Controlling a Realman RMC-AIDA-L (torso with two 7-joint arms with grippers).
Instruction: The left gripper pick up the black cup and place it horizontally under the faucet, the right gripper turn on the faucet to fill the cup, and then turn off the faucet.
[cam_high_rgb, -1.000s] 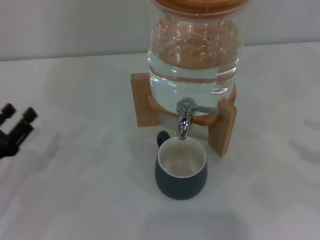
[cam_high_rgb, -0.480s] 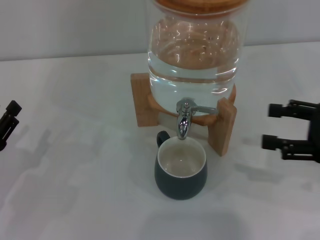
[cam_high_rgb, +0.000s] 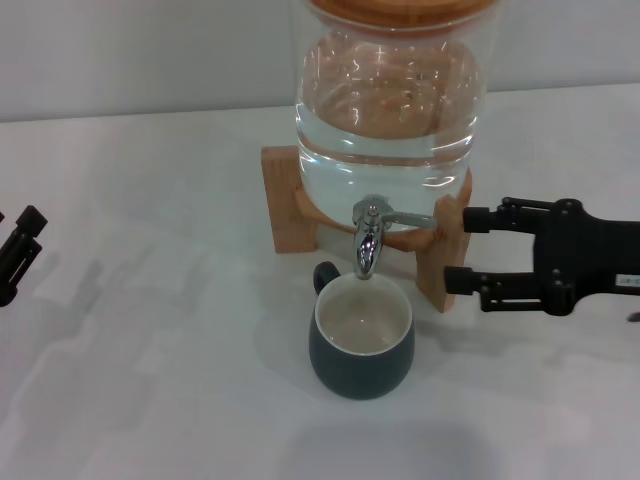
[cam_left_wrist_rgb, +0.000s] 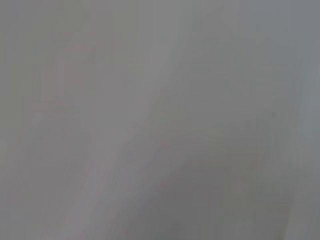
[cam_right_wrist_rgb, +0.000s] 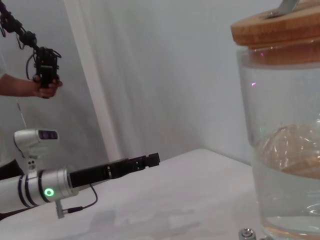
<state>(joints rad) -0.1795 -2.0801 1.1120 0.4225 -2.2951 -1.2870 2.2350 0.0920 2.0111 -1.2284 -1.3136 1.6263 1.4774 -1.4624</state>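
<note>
right gripper (cam_high_rgb: 465, 247): jaws spread, empty, beside the wooden stand (cam_high_rgb: 444, 255), near faucet (cam_high_rgb: 369, 237) | left gripper (cam_high_rgb: 22, 245): far left, jaws unclear | one black cup (cam_high_rgb: 361, 339): upright under spout, looks empty | one glass jar (cam_high_rgb: 389, 110): part-filled, clear liquid

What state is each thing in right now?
black cup: upright under the spout, looks empty.
faucet: no water running.
glass jar: holds water, wooden lid on.
right gripper: open, beside the faucet lever, not touching.
left gripper: off at the table's left edge, holding nothing.
</note>
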